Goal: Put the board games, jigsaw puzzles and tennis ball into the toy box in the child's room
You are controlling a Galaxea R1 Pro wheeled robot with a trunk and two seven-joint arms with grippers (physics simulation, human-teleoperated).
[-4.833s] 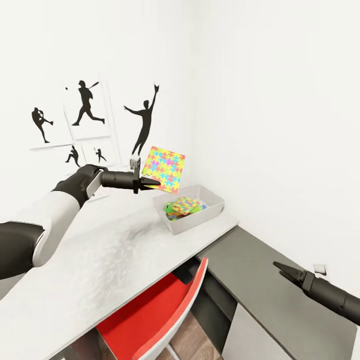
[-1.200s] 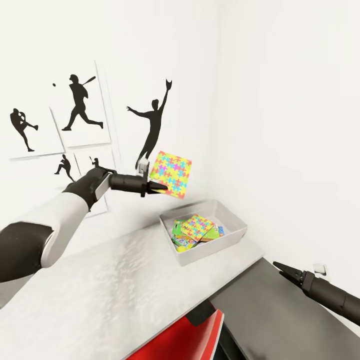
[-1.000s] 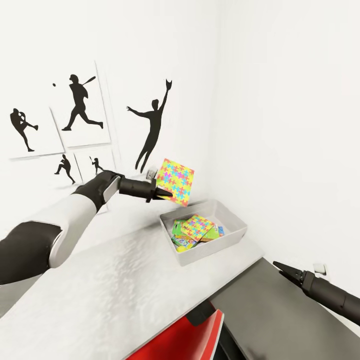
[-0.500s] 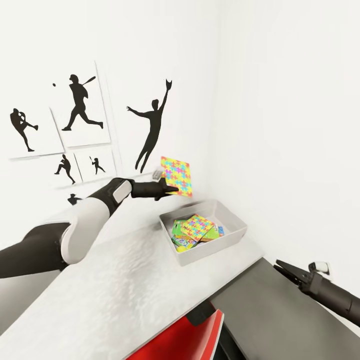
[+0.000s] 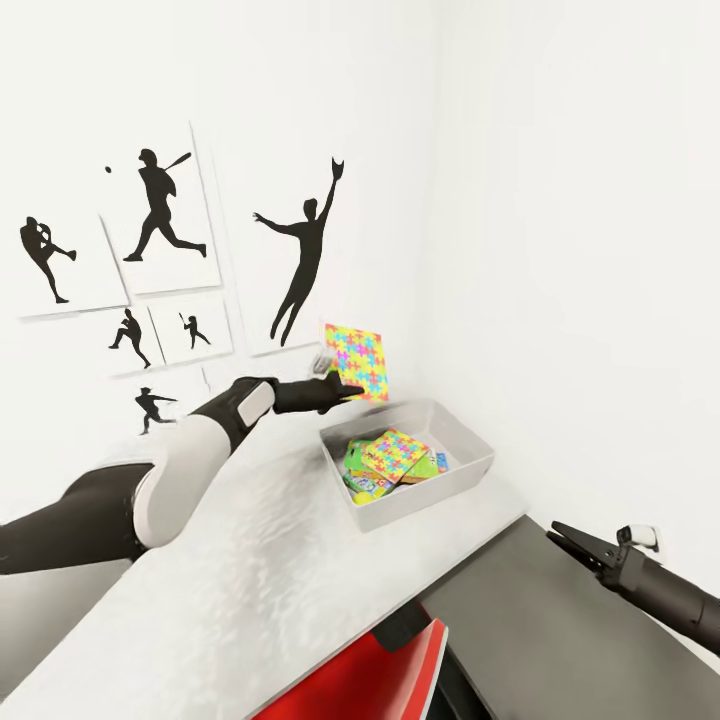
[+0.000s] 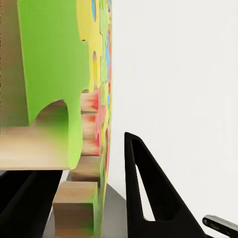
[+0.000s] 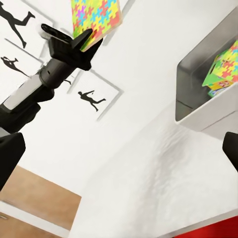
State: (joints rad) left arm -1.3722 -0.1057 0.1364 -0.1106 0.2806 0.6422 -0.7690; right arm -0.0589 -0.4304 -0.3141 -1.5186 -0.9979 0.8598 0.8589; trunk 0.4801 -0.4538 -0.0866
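- The jigsaw puzzle point(image 5: 357, 361) hung on edge, pinched at its lower corner by the left tool point(image 5: 343, 391), above the far-left rim of the toy box point(image 5: 425, 497).
- Over the last second the arm had carried it right and nearer the box, so release looked close.
- Another puzzle square point(image 5: 395, 452) already lay inside on game boxes; their print was probably too small to read.
- The right tool point(image 5: 562, 538) hung spread apart, holding nothing, over the dark cabinet point(image 5: 560, 640) beside the surface point(image 5: 240, 590).
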